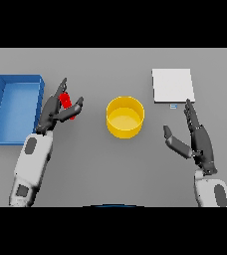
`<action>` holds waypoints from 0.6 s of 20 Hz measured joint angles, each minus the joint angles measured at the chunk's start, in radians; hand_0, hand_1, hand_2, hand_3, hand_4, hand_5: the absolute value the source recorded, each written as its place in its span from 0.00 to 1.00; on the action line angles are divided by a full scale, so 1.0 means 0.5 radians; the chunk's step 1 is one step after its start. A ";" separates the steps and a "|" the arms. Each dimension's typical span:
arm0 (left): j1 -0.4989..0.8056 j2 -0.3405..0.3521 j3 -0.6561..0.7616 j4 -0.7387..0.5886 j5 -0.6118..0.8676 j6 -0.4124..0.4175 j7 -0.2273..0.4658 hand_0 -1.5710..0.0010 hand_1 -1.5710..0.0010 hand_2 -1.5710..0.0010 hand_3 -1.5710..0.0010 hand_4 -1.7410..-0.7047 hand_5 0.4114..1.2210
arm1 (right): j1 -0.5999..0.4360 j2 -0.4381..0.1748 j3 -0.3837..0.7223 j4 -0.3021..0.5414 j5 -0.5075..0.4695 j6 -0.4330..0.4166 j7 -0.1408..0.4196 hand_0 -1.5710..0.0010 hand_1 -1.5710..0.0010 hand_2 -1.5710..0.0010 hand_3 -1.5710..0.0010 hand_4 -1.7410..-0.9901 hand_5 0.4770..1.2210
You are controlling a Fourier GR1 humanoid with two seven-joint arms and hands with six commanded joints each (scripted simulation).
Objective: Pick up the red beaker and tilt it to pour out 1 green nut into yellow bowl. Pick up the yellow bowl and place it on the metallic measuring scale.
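While left hand (56,112) is open beside red beaker (67,105), right hand (197,139) hangs open, yellow bowl (125,116) between them, contents unclear.

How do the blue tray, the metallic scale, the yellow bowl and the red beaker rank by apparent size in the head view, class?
1. blue tray
2. metallic scale and yellow bowl: too close in apparent size to rank
3. red beaker, smallest, though the left robot hand partly hides it
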 measured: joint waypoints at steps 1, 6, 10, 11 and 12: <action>-0.010 0.009 0.004 0.011 0.000 -0.006 -0.054 1.00 1.00 1.00 1.00 0.36 0.40 | 0.014 0.001 -0.001 -0.021 -0.013 0.005 -0.015 1.00 1.00 1.00 1.00 0.59 0.28; -0.067 -0.075 0.064 0.094 0.040 0.087 -0.084 0.57 0.55 0.54 0.55 0.29 0.66 | 0.037 -0.008 0.005 -0.025 0.013 -0.001 -0.002 1.00 1.00 1.00 1.00 0.61 0.28; -0.106 -0.083 0.050 0.163 -0.070 0.197 -0.164 0.23 0.23 0.22 0.23 0.29 0.86 | 0.008 -0.008 -0.013 -0.012 -0.010 -0.001 0.003 1.00 1.00 1.00 1.00 0.60 0.28; -0.108 -0.096 0.058 0.171 -0.074 0.199 -0.198 0.19 0.18 0.18 0.18 0.28 0.89 | 0.005 -0.015 -0.011 -0.018 -0.018 0.013 -0.012 1.00 1.00 1.00 1.00 0.60 0.28; -0.124 -0.098 0.070 0.183 -0.078 0.206 -0.175 0.15 0.15 0.14 0.14 0.23 0.89 | 0.015 -0.007 -0.003 -0.016 -0.006 0.006 -0.018 1.00 1.00 1.00 1.00 0.59 0.27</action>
